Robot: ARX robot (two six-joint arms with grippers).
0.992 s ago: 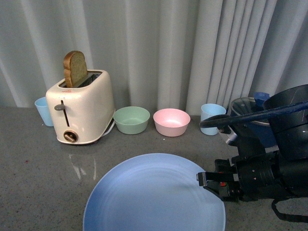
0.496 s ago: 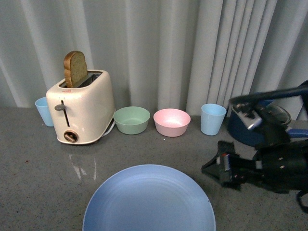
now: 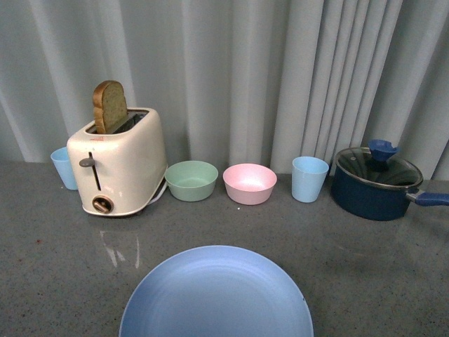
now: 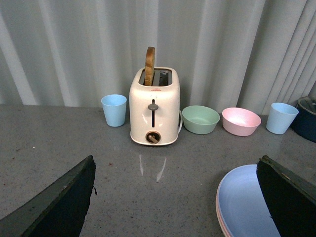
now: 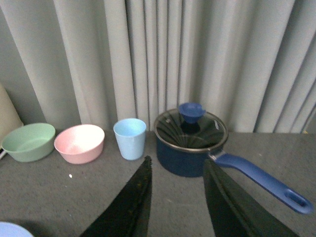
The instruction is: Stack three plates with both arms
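Note:
A light blue plate point(image 3: 216, 295) lies flat at the near edge of the table, cut off by the front view's lower border. In the left wrist view the same light blue plate point(image 4: 247, 202) rests on top of a pink plate rim point(image 4: 218, 217); a beige plate cannot be made out. My left gripper point(image 4: 176, 165) is open over bare table, one finger point(image 4: 289, 197) just over the plate's edge. My right gripper point(image 5: 177, 163) is open and empty, facing the pot. Neither arm shows in the front view.
Along the curtain stand a blue cup point(image 3: 63, 167), a cream toaster point(image 3: 119, 165) with a bread slice point(image 3: 110, 107), a green bowl point(image 3: 191, 180), a pink bowl point(image 3: 250, 183), another blue cup point(image 3: 309, 178) and a lidded dark blue pot point(image 3: 377, 184) with its handle point(image 5: 261, 181).
My right arm has pulled back out of the front view to the right. The light blue plate has dropped slightly and now lies flat and free.

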